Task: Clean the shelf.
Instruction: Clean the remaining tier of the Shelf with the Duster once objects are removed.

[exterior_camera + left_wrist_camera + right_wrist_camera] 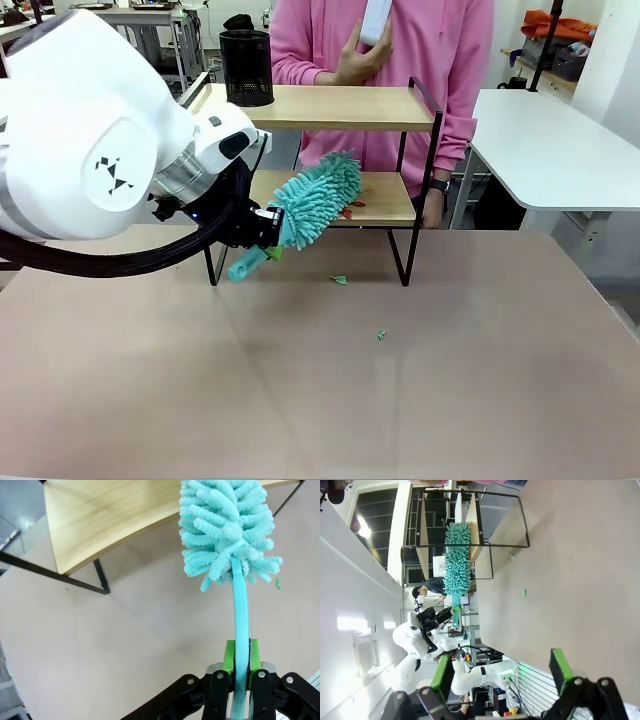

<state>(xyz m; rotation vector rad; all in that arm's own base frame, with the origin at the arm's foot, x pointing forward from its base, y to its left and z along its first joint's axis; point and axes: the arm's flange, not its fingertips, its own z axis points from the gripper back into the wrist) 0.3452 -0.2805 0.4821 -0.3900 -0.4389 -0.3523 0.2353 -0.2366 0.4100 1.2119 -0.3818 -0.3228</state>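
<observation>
Looming nearest the front camera, the left arm's white casing (95, 150) is filling the left of the picture. At its tip the left end effector (242, 657) is clenching the thin teal handle (241, 610) of a fluffy teal duster (318, 195) between its green pads (229, 656). The handle is running straight out along the fingers to the duster's head, which is reaching over the front left part of the lower board (385, 200) of the shelf (330, 108). Whether the fibres are pressing on the wood cannot be told.

The shelf is standing at the far middle of the worktop (420, 400), just in front of a person in pink, whose hand (360, 62) is holding a white object. A black mesh cup (246, 67) is sitting on the left end of the top board. Small reddish scraps (352, 208) are lying on the lower board beside the duster's head, and green scraps (340, 279) are lying on the worktop before the shelf.

The right end effector (501, 670) is hanging released, pads wide apart, well away from the shelf.

Judging by this, the lower tier is being swept. The next move probably calls for a sideways stroke across that board, low enough to catch the scraps yet clear of the black frame.
</observation>
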